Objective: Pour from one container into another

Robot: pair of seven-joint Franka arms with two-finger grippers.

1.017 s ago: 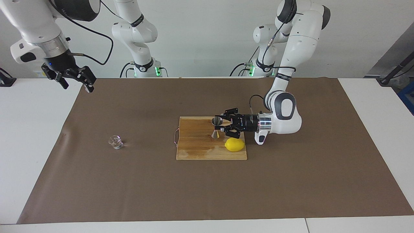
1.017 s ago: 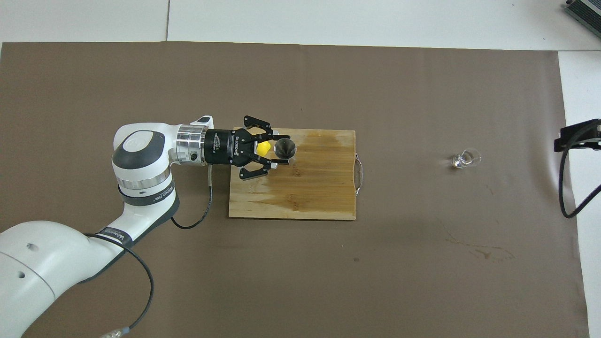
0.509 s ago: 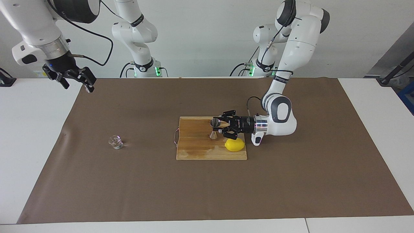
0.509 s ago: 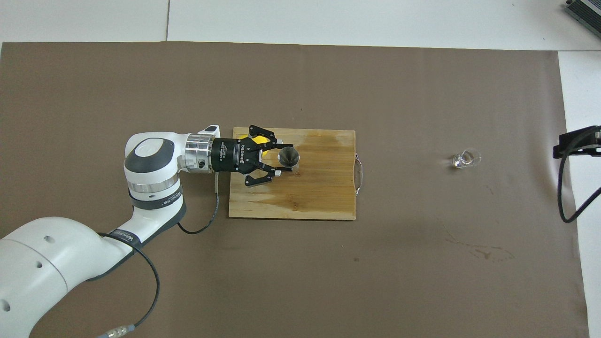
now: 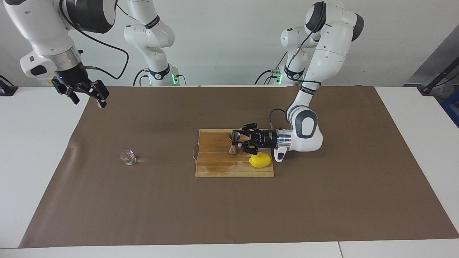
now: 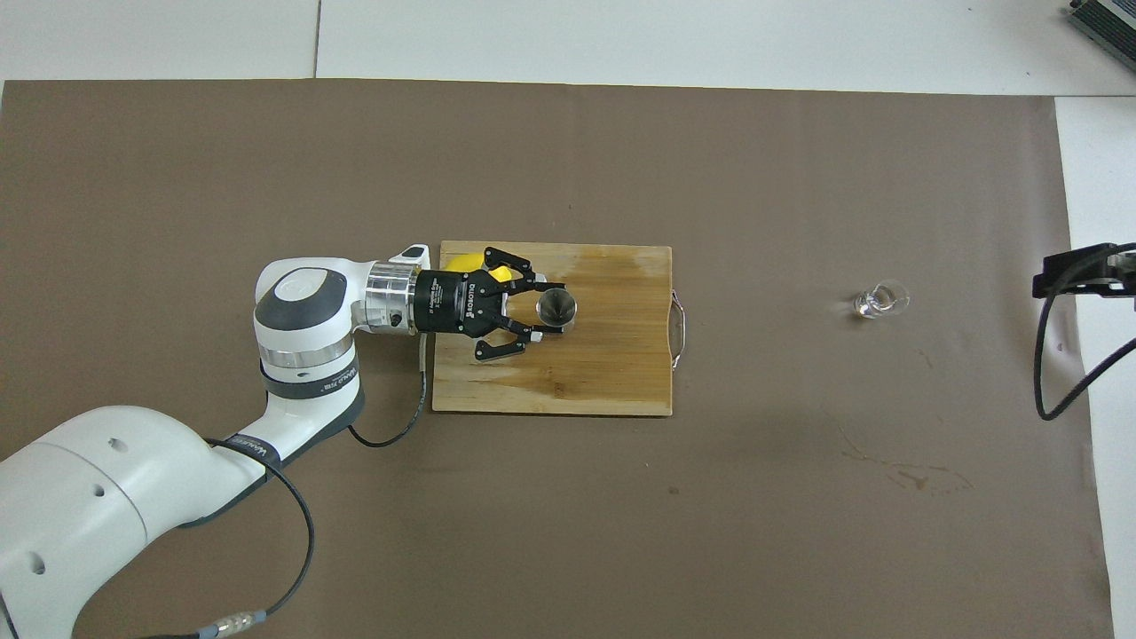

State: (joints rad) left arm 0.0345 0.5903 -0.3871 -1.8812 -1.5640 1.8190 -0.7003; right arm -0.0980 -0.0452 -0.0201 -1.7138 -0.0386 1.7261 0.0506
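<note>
Jigger (image 5: 233, 142) upright in left tool (image 5: 239, 142) over board (image 5: 215, 165); right tool (image 5: 88, 94) open.

The left gripper (image 5: 239, 142) reaches in level over the cutting board (image 5: 215, 163), its fingers closed on the upper cup of the steel jigger (image 5: 233, 142), which stands upright. A lemon (image 5: 260, 160) lies on the board just beside the gripper, at the board's corner farther from the robots. The small clear glass (image 5: 128, 157) sits on the brown mat (image 5: 322, 200), well apart toward the right arm's end. The right gripper (image 5: 87, 92) hangs open above the mat's edge, moving down.
</note>
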